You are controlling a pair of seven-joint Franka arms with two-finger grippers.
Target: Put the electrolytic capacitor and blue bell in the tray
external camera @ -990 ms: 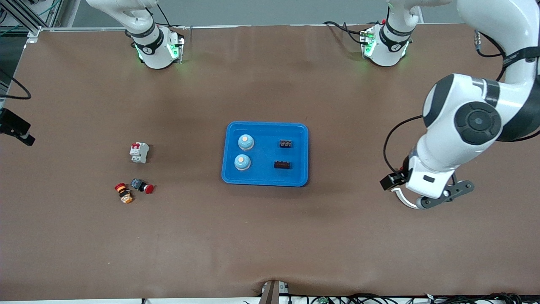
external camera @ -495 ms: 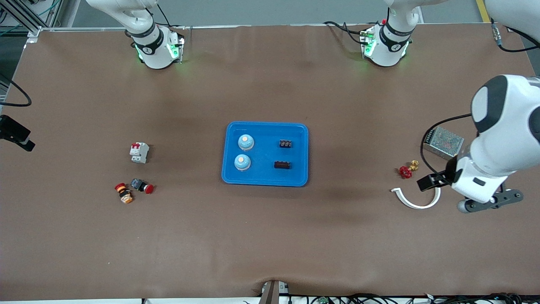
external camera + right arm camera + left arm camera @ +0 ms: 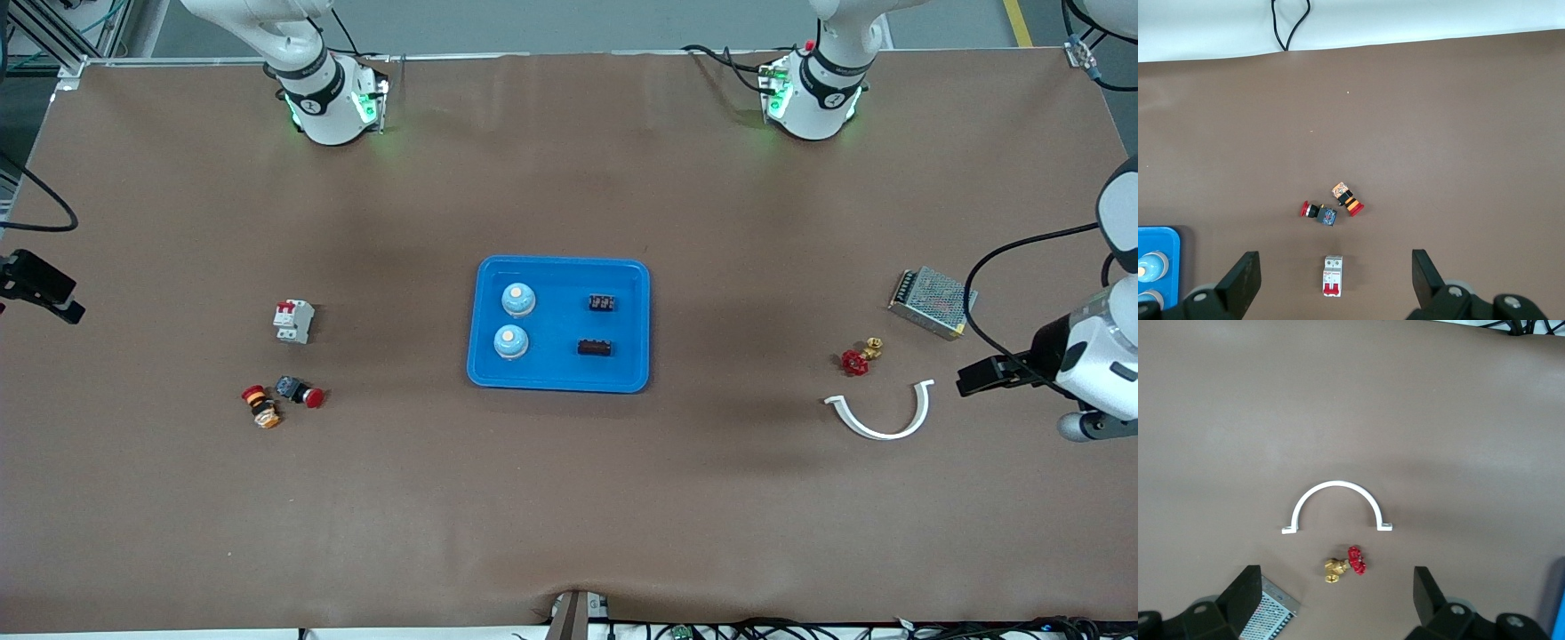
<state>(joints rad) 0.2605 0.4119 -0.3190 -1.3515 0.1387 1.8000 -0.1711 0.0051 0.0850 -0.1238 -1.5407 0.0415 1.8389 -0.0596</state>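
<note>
The bright-blue tray (image 3: 560, 267) lies mid-table. In it stand two blue bells (image 3: 517, 300) (image 3: 510, 341), and two small dark blocks (image 3: 602, 303) (image 3: 596, 347) lie beside them; I cannot tell whether either is the electrolytic capacitor. My left gripper (image 3: 1336, 597) hangs open and empty over the left arm's end of the table, above a brass valve with a red handle (image 3: 1345, 565). My right gripper (image 3: 1335, 277) is open and empty over a white circuit breaker (image 3: 1332, 275) at the right arm's end. A tray corner (image 3: 1168, 233) shows in the right wrist view.
Near the left arm's wrist (image 3: 1098, 364) lie a white half-ring clamp (image 3: 880, 418), the valve (image 3: 858, 357) and a metal mesh power supply (image 3: 932, 302). At the right arm's end lie the breaker (image 3: 293, 321) and two push buttons (image 3: 300, 391) (image 3: 260, 406).
The left arm has swung away from the tray toward its own end of the table, uncovering the power supply, valve and clamp. Both grippers stay open. The things in the tray have not moved.
</note>
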